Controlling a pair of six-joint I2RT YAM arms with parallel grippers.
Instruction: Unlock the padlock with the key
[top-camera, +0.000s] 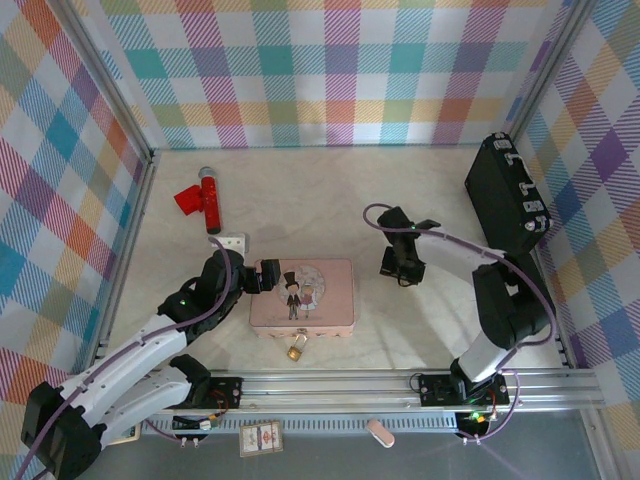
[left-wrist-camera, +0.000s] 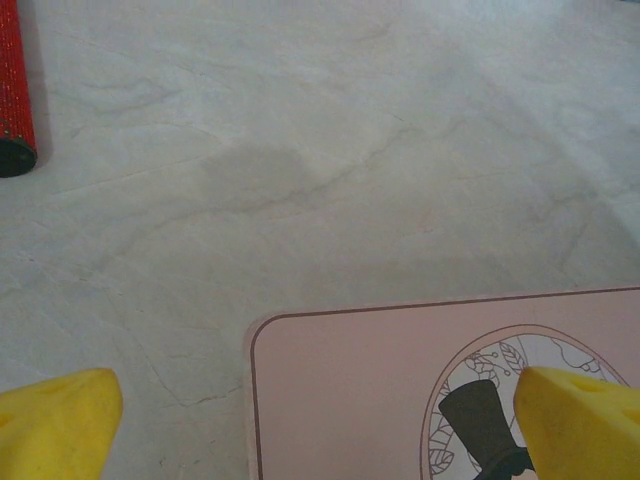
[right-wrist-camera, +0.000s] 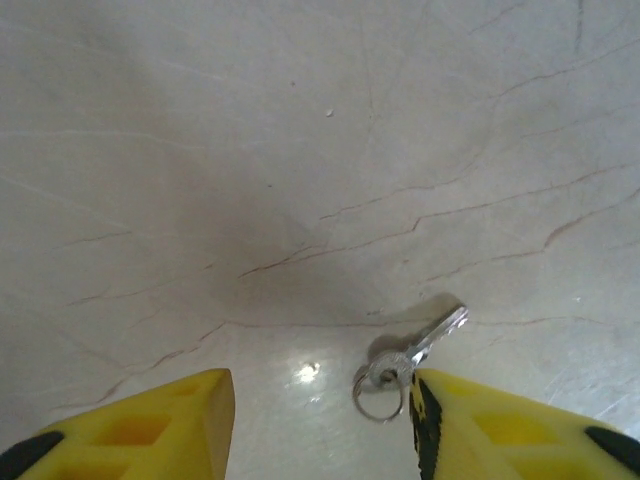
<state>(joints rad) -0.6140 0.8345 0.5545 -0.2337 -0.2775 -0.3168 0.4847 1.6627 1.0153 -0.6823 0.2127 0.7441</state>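
**Pale tabletop: both hands open, key not yet gripped**

On the marble tabletop (top-camera: 400, 325), walled in by checked cloth, the pink box (top-camera: 325, 300) sits centrally with the padlock (top-camera: 297, 350) at its near edge. The left hand (top-camera: 262, 275) is spread wide across the box's left edge, one fingertip over the lid, probably to steady it. The right hand (right-wrist-camera: 320, 430) hovers open over the key (right-wrist-camera: 425, 345). The key lies flat on its ring just beside one fingertip, so the grasp likely needs centring.
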